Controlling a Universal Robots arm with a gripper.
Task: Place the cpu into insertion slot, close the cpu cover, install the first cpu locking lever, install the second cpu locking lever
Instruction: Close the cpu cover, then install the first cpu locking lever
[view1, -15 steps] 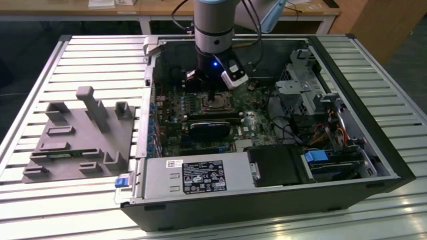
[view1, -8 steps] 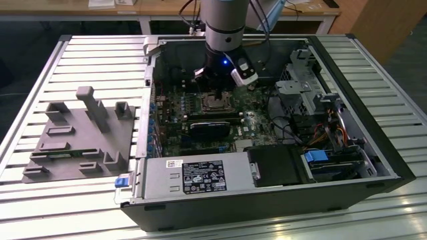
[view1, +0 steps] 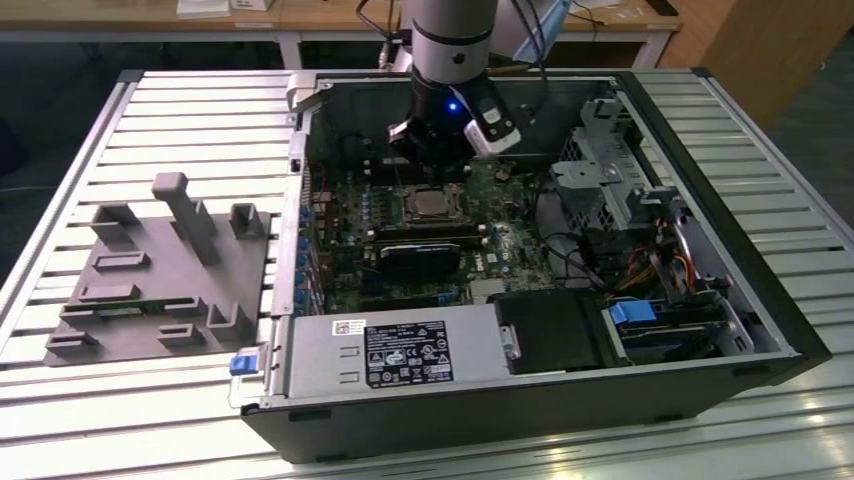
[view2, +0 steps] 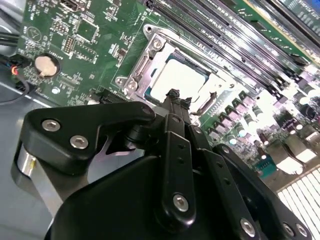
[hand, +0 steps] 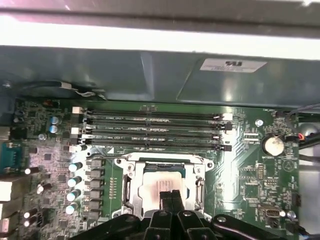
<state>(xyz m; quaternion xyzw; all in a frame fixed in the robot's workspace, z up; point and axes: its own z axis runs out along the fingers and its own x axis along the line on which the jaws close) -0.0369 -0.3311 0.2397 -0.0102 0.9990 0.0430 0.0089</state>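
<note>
- Your gripper has its fingers pressed together with nothing between them. The joined tip hovers just over the near edge of the cpu, and you cannot tell whether it touches anything.
- The cpu lies flat in the insertion slot on the green motherboard. Its pale metal top shows through the window of the cpu cover.
- In both wrist views the cpu cover looks folded down around the cpu, so placing and closing read as done.
- You are most likely at the locking lever stage. You cannot tell whether either locking lever is latched, because the thin bars are hard to pick out against the cpu cover.
- In the exterior view the gripper hangs at 12 o'clock of the cpu, inside the open computer case.
- In that same view the memory slots run just at 6 o'clock of the insertion slot. The grey fixture block lies well apart, at 9 o'clock of the computer case.
- By my judgement, a lever push calls for the closed tip to meet a thin bar squarely, then carry it down and sideways under its hook.
- A slip would land on the cpu cover or on the motherboard parts beside it, so go slow and low.
</note>
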